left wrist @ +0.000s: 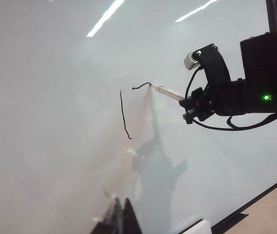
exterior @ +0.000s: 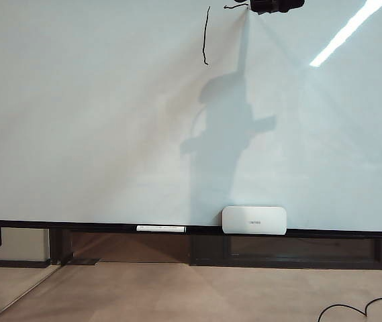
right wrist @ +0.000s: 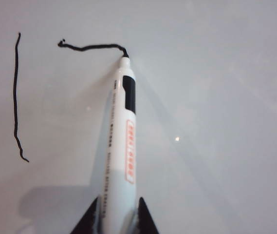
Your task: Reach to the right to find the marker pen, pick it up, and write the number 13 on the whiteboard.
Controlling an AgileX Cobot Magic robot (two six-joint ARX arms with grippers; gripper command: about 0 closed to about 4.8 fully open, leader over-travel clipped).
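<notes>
The whiteboard (exterior: 97, 121) fills most of the exterior view. My right gripper (right wrist: 119, 222) is shut on the marker pen (right wrist: 121, 141), a pale barrel with printed lettering. Its dark tip (right wrist: 124, 54) touches the whiteboard (right wrist: 216, 97) at the end of a short wavy horizontal stroke (right wrist: 89, 47). A tall thin "1" (right wrist: 15, 97) stands beside that stroke. In the exterior view the right gripper (exterior: 274, 5) is at the top edge, with the "1" (exterior: 206, 37) lower left of it. The left wrist view shows the marker pen (left wrist: 167, 91) and my left gripper (left wrist: 121, 217), shut and holding nothing.
A white rounded box (exterior: 254, 220) and another thin white pen (exterior: 160, 229) rest on the board's black bottom ledge (exterior: 76, 223). A black cable (exterior: 352, 310) lies on the floor at the lower right. The right arm's dark body (left wrist: 255, 83) hangs in front of the board.
</notes>
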